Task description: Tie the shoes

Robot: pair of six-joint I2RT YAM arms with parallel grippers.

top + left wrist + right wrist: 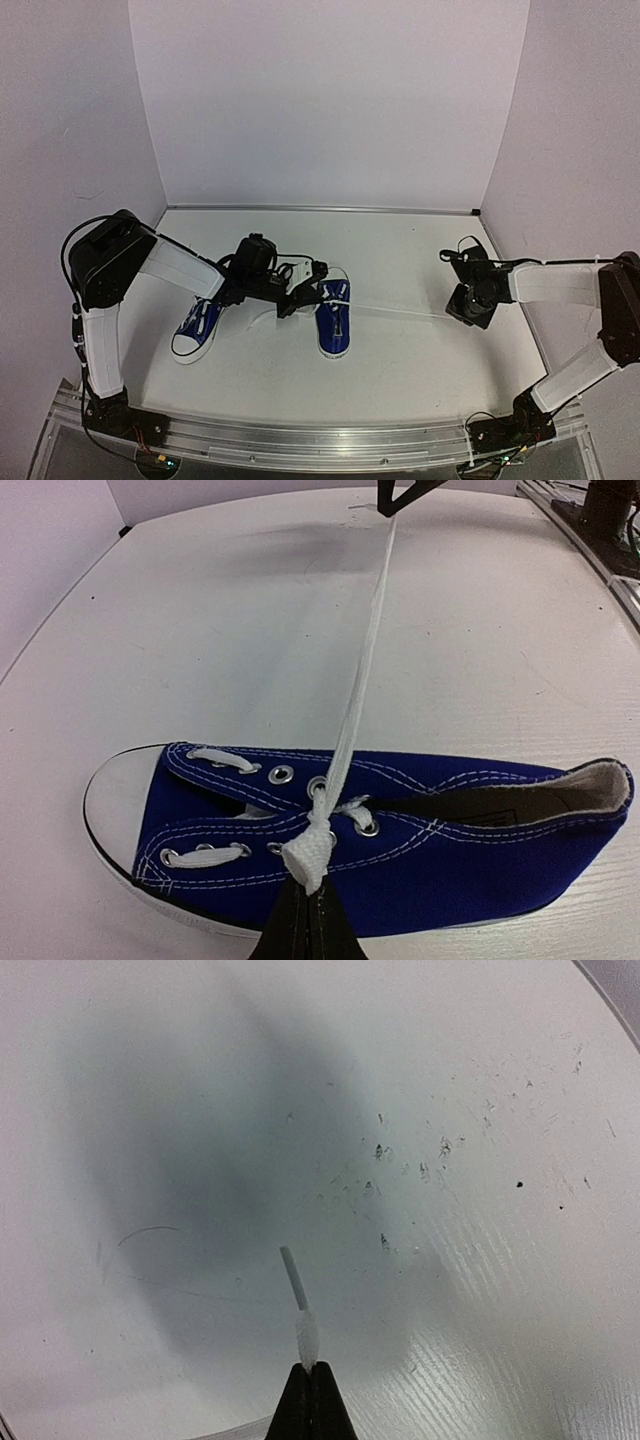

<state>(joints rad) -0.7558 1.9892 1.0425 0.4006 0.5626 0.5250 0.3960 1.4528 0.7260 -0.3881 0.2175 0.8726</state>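
My left claw (pixel 308 888) and right claw (pixel 308 1370), each clamped on the lace (pixel 365 650), should pull apart evenly, cinching the shoe (pixel 450 820).

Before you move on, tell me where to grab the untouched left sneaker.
Grip the left sneaker across its blue sides just behind the toe cap, probably from above: it sits sole-down, toe toward the near edge, heel close under the left arm.

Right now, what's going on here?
Both arms are working on one blue sneaker. The left gripper is shut on the white lace right at the eyelets. The right gripper is shut on the lace's tip, far off to the right, so the lace runs stretched between them. The second sneaker lies alongside, not handled. No bow is visible.
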